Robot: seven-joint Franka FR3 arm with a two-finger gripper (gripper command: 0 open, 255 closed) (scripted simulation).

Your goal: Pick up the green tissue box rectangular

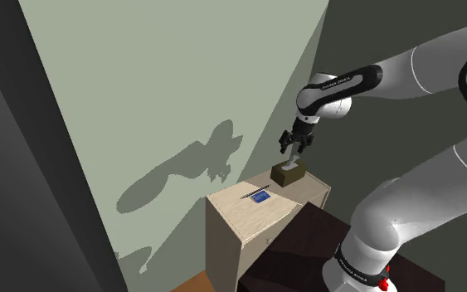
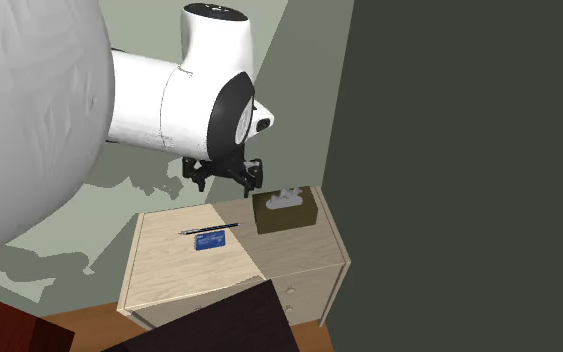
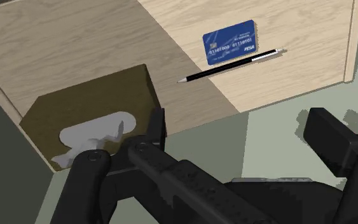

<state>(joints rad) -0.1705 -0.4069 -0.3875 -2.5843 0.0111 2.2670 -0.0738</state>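
Card point(image 3: 229, 41) beside pencil point(image 3: 230, 65) — tissue box point(image 3: 107, 95) apart

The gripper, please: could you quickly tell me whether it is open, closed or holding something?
Gripper: open, its fingers stand apart and hold nothing; the olive tissue box is not between them.

The blue card point(image 3: 229, 41) bore a row of white digits and a mark like "VISA". In the shoulder view, dark lettering on the arm's link point(image 1: 347, 83), one o'clock from the card, was unreadable.
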